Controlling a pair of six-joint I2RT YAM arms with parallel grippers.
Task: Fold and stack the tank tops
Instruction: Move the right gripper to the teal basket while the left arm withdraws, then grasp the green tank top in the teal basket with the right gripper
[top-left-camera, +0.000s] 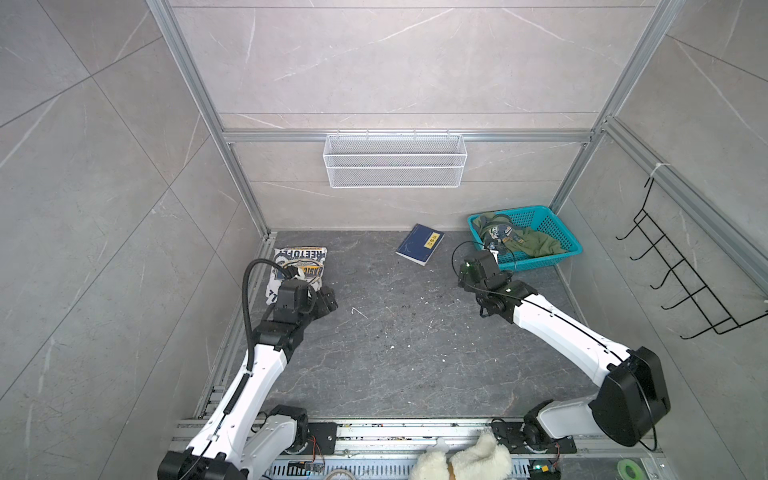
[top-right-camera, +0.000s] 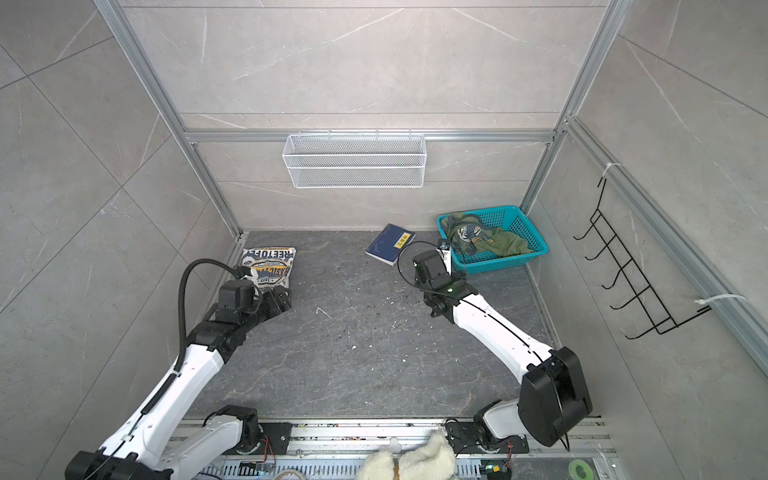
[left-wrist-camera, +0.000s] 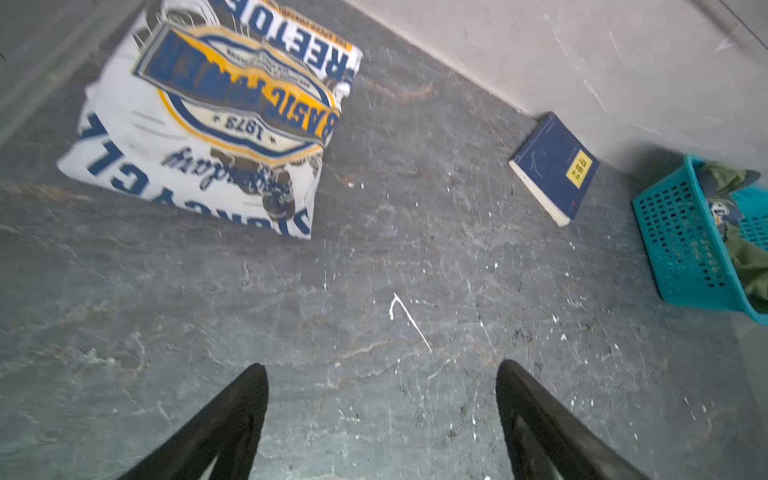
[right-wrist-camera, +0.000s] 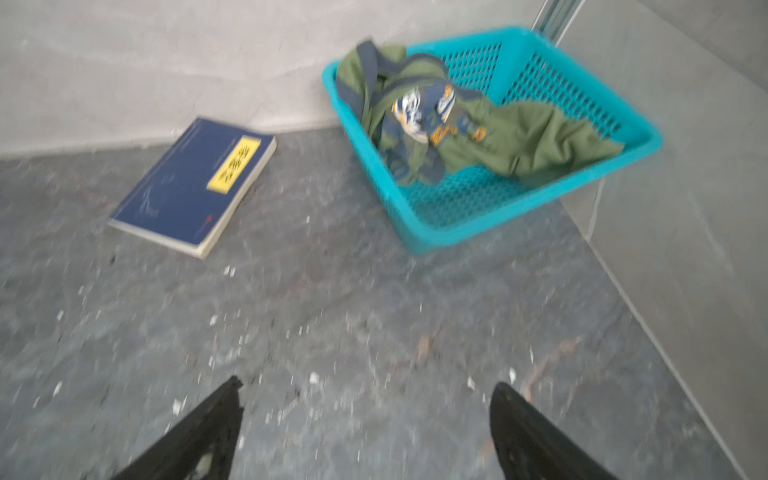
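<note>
white tank top (left-wrist-camera: 199, 124): folded, flat at the surface's far left (likely the stack's base) | olive tank top (right-wrist-camera: 519, 137): crumpled in teal basket (right-wrist-camera: 419, 243), not yet folded | left pincer (left-wrist-camera: 381, 368): spread wide, empty, beside white top | right pincer (right-wrist-camera: 368, 382): spread wide, empty, facing basket

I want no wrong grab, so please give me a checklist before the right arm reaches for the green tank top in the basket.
1. Open, empty right gripper: ok.
2. Open, empty left gripper, off the white tank top: ok.
3. Folded white tank top: ok.
4. Nothing covering the green tank top in the teal basket: ok.
5. No strap of the green tank top caught in the basket mesh: cannot tell.
6. Gap between the navy book and the basket: ok.
</note>
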